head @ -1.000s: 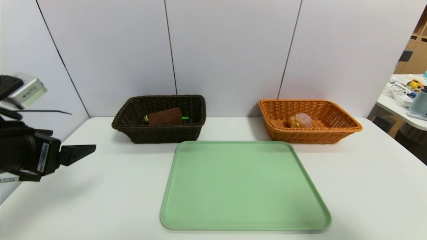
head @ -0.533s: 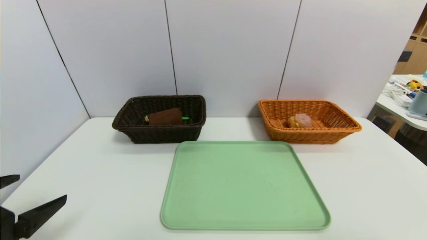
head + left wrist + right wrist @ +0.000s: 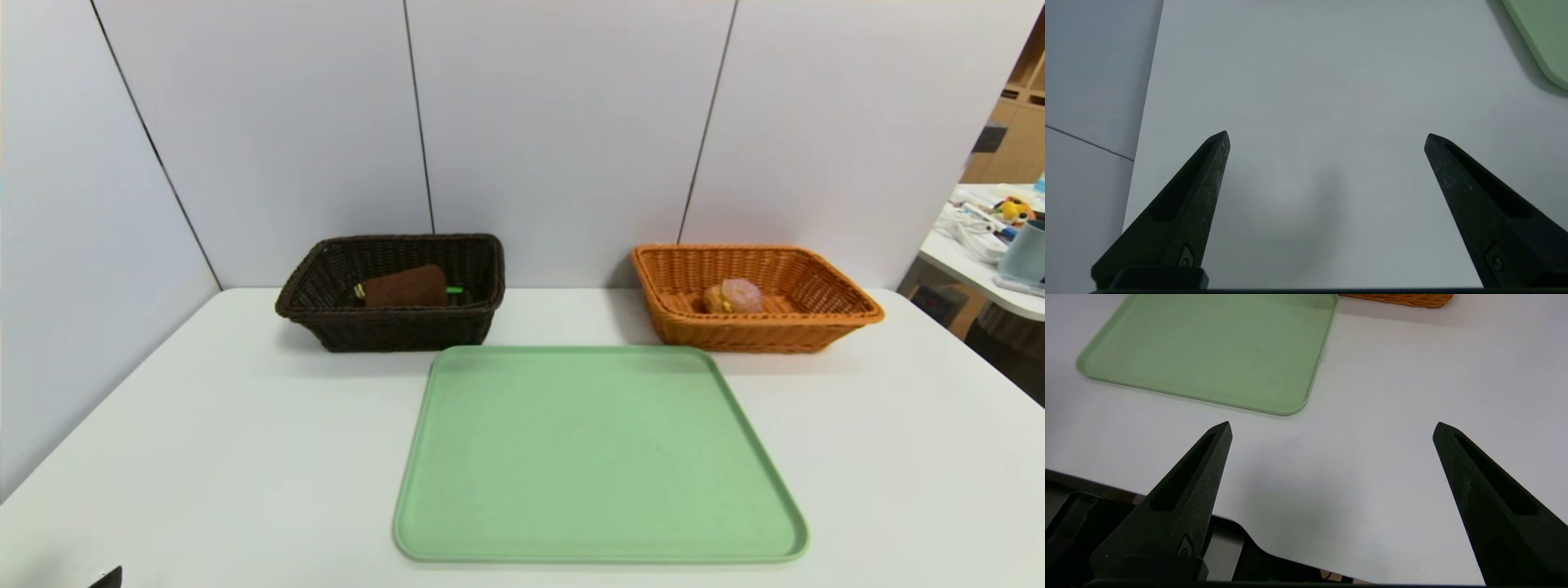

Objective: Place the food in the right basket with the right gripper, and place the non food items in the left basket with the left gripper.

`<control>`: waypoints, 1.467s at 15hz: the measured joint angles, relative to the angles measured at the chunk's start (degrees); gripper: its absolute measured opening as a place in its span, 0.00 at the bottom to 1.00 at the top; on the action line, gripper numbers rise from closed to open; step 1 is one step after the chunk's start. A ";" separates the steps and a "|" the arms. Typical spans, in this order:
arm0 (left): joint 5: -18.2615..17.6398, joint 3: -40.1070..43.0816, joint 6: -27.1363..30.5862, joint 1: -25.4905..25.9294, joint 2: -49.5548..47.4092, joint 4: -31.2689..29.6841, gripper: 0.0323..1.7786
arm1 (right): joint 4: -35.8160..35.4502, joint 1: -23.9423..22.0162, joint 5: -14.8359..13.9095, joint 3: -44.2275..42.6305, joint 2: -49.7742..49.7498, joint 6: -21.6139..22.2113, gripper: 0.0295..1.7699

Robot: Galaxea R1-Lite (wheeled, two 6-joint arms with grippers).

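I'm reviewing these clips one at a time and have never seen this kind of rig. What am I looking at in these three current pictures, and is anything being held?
It is a two-armed robot at a white table. The wide picture comes from a camera on its head; the other two come from cameras on its wrists, each looking out between that arm's two black fingers.

On the table lies a green tray with nothing on it. Behind it, the dark brown basket holds a folded brown towel lying over a pasta spoon with a green handle. The orange basket holds a pink-topped bun.

The left end effector and the right end effector are both open and empty, near the table's front edge. Sorting looks finished.
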 joint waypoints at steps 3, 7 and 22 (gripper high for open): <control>-0.05 3.63 -0.20 1.12 -3.67 0.00 0.95 | 3.75 -2.78 5.74 0.96 -3.72 -0.39 0.96; -0.10 8.59 -0.35 2.17 -8.00 -0.10 0.95 | 4.69 -4.90 7.42 3.47 -7.16 -1.24 0.96; -8.45 16.94 0.05 4.32 -22.54 -4.01 0.95 | -29.12 -5.56 -4.82 24.20 -10.47 -1.95 0.96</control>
